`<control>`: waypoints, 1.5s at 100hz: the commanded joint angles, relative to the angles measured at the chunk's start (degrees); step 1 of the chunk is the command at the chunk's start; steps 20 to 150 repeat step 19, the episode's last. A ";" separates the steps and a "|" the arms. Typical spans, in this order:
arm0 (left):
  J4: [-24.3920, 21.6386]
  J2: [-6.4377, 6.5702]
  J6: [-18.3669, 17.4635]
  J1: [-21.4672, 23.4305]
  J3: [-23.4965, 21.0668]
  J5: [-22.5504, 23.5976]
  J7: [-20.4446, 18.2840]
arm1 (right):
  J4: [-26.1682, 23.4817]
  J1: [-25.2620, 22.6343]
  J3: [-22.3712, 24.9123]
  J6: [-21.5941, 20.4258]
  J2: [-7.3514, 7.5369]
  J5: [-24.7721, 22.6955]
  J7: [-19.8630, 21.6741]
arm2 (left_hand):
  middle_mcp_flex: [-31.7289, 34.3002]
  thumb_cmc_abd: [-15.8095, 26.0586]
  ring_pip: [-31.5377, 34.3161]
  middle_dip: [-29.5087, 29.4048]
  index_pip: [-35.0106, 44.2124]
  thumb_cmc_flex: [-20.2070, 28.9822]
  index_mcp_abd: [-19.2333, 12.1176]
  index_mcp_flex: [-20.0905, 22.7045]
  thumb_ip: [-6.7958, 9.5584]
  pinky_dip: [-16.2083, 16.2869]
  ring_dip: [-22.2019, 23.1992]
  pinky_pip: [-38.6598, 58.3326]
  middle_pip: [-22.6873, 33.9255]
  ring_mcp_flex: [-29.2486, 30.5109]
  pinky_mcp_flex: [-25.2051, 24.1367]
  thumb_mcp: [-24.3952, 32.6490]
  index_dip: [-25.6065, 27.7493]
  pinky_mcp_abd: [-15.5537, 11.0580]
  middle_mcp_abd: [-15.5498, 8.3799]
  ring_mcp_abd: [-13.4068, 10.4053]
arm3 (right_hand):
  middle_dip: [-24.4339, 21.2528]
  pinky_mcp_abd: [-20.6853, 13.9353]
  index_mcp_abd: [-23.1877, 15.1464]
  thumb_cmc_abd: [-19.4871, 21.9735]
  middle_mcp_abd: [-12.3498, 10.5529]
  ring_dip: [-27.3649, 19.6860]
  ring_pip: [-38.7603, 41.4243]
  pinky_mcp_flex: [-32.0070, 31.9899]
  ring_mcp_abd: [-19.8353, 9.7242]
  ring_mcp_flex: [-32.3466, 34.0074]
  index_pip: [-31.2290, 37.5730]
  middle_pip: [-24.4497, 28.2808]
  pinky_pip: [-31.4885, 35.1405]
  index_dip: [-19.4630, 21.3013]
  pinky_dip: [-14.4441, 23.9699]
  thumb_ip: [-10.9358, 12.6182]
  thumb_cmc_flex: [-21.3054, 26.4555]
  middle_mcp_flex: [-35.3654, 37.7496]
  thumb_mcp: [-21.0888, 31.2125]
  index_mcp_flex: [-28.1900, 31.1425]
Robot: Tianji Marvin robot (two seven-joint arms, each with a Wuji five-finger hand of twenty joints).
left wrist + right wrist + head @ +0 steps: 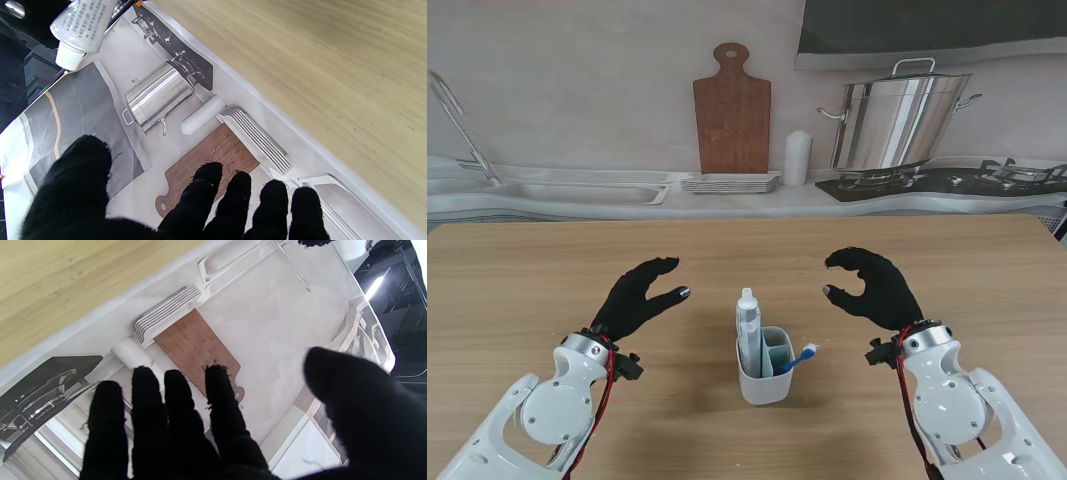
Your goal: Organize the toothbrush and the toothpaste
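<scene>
A white holder cup (764,383) stands on the wooden table (527,270) between my two hands, nearer to me. A white toothpaste tube (747,325) stands upright in it, cap up; its capped end (78,30) also shows in the left wrist view. A blue toothbrush (800,357) leans out of the cup toward my right. My left hand (639,298) in a black glove hovers left of the cup, fingers apart, holding nothing. My right hand (874,288) hovers right of the cup, fingers curled but apart, also holding nothing.
Behind the table's far edge hangs a printed kitchen backdrop with a sink (577,190), a cutting board (731,112), a stack of plates (730,183), a white cylinder (798,158) and a steel pot (900,120).
</scene>
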 commanded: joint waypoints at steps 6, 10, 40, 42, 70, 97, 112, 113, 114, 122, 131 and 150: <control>-1.43 -0.08 0.06 1.21 -0.38 0.25 -0.52 | 0.15 -1.53 0.23 -0.32 -0.36 -0.63 -0.70 | 1.57 -0.30 0.19 -1.96 0.09 0.99 -0.30 0.82 -1.18 -0.10 -0.88 -0.56 -1.26 1.40 -0.37 0.52 0.13 -1.10 -0.74 -0.47 | -0.90 0.69 -0.25 0.18 1.09 -1.04 0.40 0.55 1.27 1.40 -0.69 -1.35 -0.22 -0.42 -0.24 -11.82 -8.22 1.73 -1.60 1.17; -1.56 -0.09 0.10 1.40 -0.41 0.26 -0.43 | 0.26 -1.85 0.36 -0.46 -0.43 -0.82 -1.20 | 1.65 -0.28 0.20 -1.96 0.12 1.00 -0.30 0.82 -1.18 -0.12 -0.87 -0.59 -1.27 1.48 -0.35 0.55 0.16 -1.10 -0.78 -0.46 | -0.98 1.09 -0.23 0.51 1.24 -1.02 0.59 0.90 1.66 2.12 -0.80 -1.53 -0.19 -0.49 -0.27 -14.43 -9.96 2.52 -1.31 1.58; -1.91 -0.09 0.12 1.83 -0.42 0.52 -0.26 | 0.41 -2.51 0.61 -0.58 -0.62 -0.93 -2.22 | 1.99 -0.33 0.20 -1.97 0.28 0.97 -0.43 0.96 -1.18 -0.13 -0.85 -0.60 -1.26 1.69 -0.24 0.59 0.24 -1.10 -0.78 -0.46 | -0.94 1.49 -0.23 0.82 1.51 -0.90 0.99 1.32 2.14 3.14 -0.74 -1.36 -0.12 -0.48 -0.26 -15.68 -11.20 3.63 -1.70 2.07; -1.91 -0.09 0.12 1.83 -0.42 0.52 -0.26 | 0.41 -2.51 0.61 -0.58 -0.62 -0.93 -2.22 | 1.99 -0.33 0.20 -1.97 0.28 0.97 -0.43 0.96 -1.18 -0.13 -0.85 -0.60 -1.26 1.69 -0.24 0.59 0.24 -1.10 -0.78 -0.46 | -0.94 1.49 -0.23 0.82 1.51 -0.90 0.99 1.32 2.14 3.14 -0.74 -1.36 -0.12 -0.48 -0.26 -15.68 -11.20 3.63 -1.70 2.07; -1.91 -0.09 0.12 1.83 -0.42 0.52 -0.26 | 0.41 -2.51 0.61 -0.58 -0.62 -0.93 -2.22 | 1.99 -0.33 0.20 -1.97 0.28 0.97 -0.43 0.96 -1.18 -0.13 -0.85 -0.60 -1.26 1.69 -0.24 0.59 0.24 -1.10 -0.78 -0.46 | -0.94 1.49 -0.23 0.82 1.51 -0.90 0.99 1.32 2.14 3.14 -0.74 -1.36 -0.12 -0.48 -0.26 -15.68 -11.20 3.63 -1.70 2.07; -1.91 -0.09 0.12 1.83 -0.42 0.52 -0.26 | 0.41 -2.51 0.61 -0.58 -0.62 -0.93 -2.22 | 1.99 -0.33 0.20 -1.97 0.28 0.97 -0.43 0.96 -1.18 -0.13 -0.85 -0.60 -1.26 1.69 -0.24 0.59 0.24 -1.10 -0.78 -0.46 | -0.94 1.49 -0.23 0.82 1.51 -0.90 0.99 1.32 2.14 3.14 -0.74 -1.36 -0.12 -0.48 -0.26 -15.68 -11.20 3.63 -1.70 2.07; -1.91 -0.09 0.12 1.83 -0.42 0.52 -0.26 | 0.41 -2.51 0.61 -0.58 -0.62 -0.93 -2.22 | 1.99 -0.33 0.20 -1.97 0.28 0.97 -0.43 0.96 -1.18 -0.13 -0.85 -0.60 -1.26 1.69 -0.24 0.59 0.24 -1.10 -0.78 -0.46 | -0.94 1.49 -0.23 0.82 1.51 -0.90 0.99 1.32 2.14 3.14 -0.74 -1.36 -0.12 -0.48 -0.26 -15.68 -11.20 3.63 -1.70 2.07; -1.91 -0.09 0.12 1.83 -0.42 0.52 -0.26 | 0.41 -2.51 0.61 -0.58 -0.62 -0.93 -2.22 | 1.99 -0.33 0.20 -1.97 0.28 0.97 -0.43 0.96 -1.18 -0.13 -0.85 -0.60 -1.26 1.69 -0.24 0.59 0.24 -1.10 -0.78 -0.46 | -0.94 1.49 -0.23 0.82 1.51 -0.90 0.99 1.32 2.14 3.14 -0.74 -1.36 -0.12 -0.48 -0.26 -15.68 -11.20 3.63 -1.70 2.07; -1.91 -0.09 0.12 1.83 -0.42 0.52 -0.26 | 0.41 -2.51 0.61 -0.58 -0.62 -0.93 -2.22 | 1.99 -0.33 0.20 -1.97 0.28 0.97 -0.43 0.96 -1.18 -0.13 -0.85 -0.60 -1.26 1.69 -0.24 0.59 0.24 -1.10 -0.78 -0.46 | -0.94 1.49 -0.23 0.82 1.51 -0.90 0.99 1.32 2.14 3.14 -0.74 -1.36 -0.12 -0.48 -0.26 -15.68 -11.20 3.63 -1.70 2.07; -1.91 -0.09 0.12 1.83 -0.42 0.52 -0.26 | 0.41 -2.51 0.61 -0.58 -0.62 -0.93 -2.22 | 1.99 -0.33 0.20 -1.97 0.28 0.97 -0.43 0.96 -1.18 -0.13 -0.85 -0.60 -1.26 1.69 -0.24 0.59 0.24 -1.10 -0.78 -0.46 | -0.94 1.49 -0.23 0.82 1.51 -0.90 0.99 1.32 2.14 3.14 -0.74 -1.36 -0.12 -0.48 -0.26 -15.68 -11.20 3.63 -1.70 2.07; -1.91 -0.09 0.12 1.83 -0.42 0.52 -0.26 | 0.41 -2.51 0.61 -0.58 -0.62 -0.93 -2.22 | 1.99 -0.33 0.20 -1.97 0.28 0.97 -0.43 0.96 -1.18 -0.13 -0.85 -0.60 -1.26 1.69 -0.24 0.59 0.24 -1.10 -0.78 -0.46 | -0.94 1.49 -0.23 0.82 1.51 -0.90 0.99 1.32 2.14 3.14 -0.74 -1.36 -0.12 -0.48 -0.26 -15.68 -11.20 3.63 -1.70 2.07; -1.91 -0.09 0.12 1.83 -0.42 0.52 -0.26 | 0.41 -2.51 0.61 -0.58 -0.62 -0.93 -2.22 | 1.99 -0.33 0.20 -1.97 0.28 0.97 -0.43 0.96 -1.18 -0.13 -0.85 -0.60 -1.26 1.69 -0.24 0.59 0.24 -1.10 -0.78 -0.46 | -0.94 1.49 -0.23 0.82 1.51 -0.90 0.99 1.32 2.14 3.14 -0.74 -1.36 -0.12 -0.48 -0.26 -15.68 -11.20 3.63 -1.70 2.07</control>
